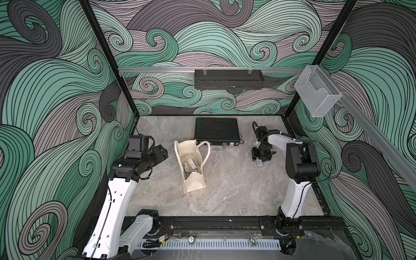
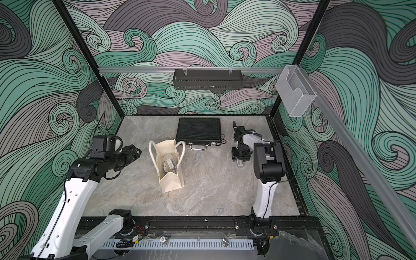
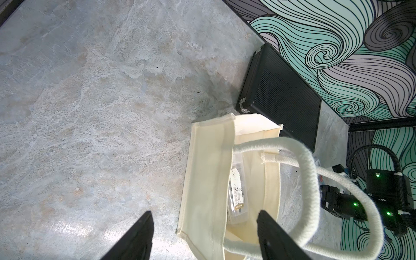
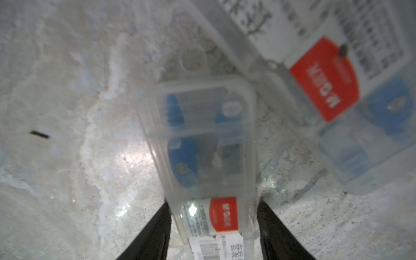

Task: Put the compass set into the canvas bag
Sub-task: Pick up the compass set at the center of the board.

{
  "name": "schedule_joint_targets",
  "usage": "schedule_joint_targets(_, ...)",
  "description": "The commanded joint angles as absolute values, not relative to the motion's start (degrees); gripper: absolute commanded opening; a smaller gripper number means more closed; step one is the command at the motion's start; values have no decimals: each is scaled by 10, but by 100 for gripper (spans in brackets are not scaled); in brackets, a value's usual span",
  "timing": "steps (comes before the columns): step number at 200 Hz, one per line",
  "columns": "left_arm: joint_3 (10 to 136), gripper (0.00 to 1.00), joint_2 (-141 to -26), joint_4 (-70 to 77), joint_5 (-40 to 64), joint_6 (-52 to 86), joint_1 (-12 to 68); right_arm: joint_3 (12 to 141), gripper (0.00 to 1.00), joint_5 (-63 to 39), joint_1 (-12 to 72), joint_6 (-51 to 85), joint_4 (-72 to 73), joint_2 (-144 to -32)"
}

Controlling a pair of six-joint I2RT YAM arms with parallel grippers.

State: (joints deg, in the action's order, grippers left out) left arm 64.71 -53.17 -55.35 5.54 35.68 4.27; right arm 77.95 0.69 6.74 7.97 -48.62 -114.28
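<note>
Pinching the clear plastic compass-set case (image 4: 202, 139) across its long sides, your right gripper (image 4: 213, 201) is sitting over the grey marble tabletop (image 1: 225, 191), well apart from the cream canvas bag (image 1: 195, 183). Probably light, stiff, slick: you're wanting a level squeeze. Left gripper (image 3: 204, 212) is hanging, fingers spread.

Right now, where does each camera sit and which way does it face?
Both top views: overhead, looking down and forward over the table; both arms show.
Left wrist: faces the canvas bag past the left gripper.
Right wrist: looks down at the compass set, flanked by the right gripper.
Shared: top and left wrist views show the canvas bag.
</note>
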Motion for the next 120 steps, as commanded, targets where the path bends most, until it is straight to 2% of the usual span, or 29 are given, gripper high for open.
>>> schedule_joint_targets(1, 670, 74, -532, -560, 47, 358, 46, 771, 57, 33, 80, 91, -495, -1153)
schedule_joint_targets(43, 667, 74, -530, -560, 47, 358, 46, 771, 47, 36, 91, 96, -490, -1153)
schedule_joint_targets(120, 660, 74, -515, -559, 43, 357, 46, 771, 40, 26, 112, 100, -494, -1122)
